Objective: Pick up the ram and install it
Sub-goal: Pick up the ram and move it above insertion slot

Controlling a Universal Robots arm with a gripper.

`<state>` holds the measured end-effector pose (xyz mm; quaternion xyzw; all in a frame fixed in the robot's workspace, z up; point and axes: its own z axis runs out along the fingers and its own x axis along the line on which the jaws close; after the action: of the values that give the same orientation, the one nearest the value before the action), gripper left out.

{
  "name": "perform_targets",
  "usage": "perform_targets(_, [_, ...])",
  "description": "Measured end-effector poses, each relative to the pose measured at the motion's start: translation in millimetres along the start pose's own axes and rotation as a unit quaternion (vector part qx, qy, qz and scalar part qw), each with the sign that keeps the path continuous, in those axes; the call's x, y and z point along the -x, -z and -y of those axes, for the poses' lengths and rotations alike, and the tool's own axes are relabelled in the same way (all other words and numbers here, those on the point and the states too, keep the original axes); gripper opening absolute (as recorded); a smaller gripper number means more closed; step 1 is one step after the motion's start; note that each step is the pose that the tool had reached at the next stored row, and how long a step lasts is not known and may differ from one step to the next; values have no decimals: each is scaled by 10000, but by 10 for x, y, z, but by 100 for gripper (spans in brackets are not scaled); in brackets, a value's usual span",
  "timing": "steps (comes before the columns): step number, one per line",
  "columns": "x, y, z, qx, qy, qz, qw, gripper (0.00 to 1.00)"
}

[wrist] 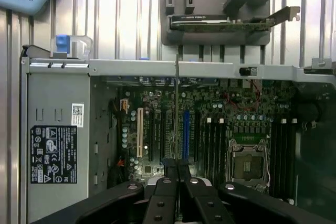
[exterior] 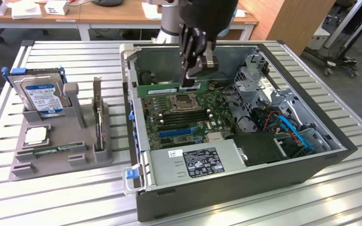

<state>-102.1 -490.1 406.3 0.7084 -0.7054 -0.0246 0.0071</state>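
Exterior view: claw point(exterior: 190, 84) grips ram point(exterior: 159, 88) inside case point(exterior: 231, 193); drive point(exterior: 43, 96) in holder point(exterior: 61, 162)

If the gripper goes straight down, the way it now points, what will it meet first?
Probably the motherboard. The ram held in the gripper would reach it first, near the CPU socket; depth is unclear.

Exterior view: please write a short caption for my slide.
The fingers hold the ram over the motherboard inside the open computer case.
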Motion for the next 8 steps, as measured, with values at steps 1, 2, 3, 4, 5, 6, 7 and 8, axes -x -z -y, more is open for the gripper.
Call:
perform_targets(1, [0,1,31,0,1,0,10000,11])
perform_targets(2, [0,2,62,0,1,0,10000,11])
perform_targets(3, [0,4,90,0,1,0,10000,11])
perform_targets(4, [0,5,118,0,0,0,10000,11])
perform_targets(5, [-1,6,147,0,0,0,10000,11])
perform_targets(6, [-1,8,174,0,0,0,10000,11])
perform_targets(7, [-1,9,203,0,1,0,10000,11])
perform_targets(8, [-1,10,230,0,1,0,10000,11])
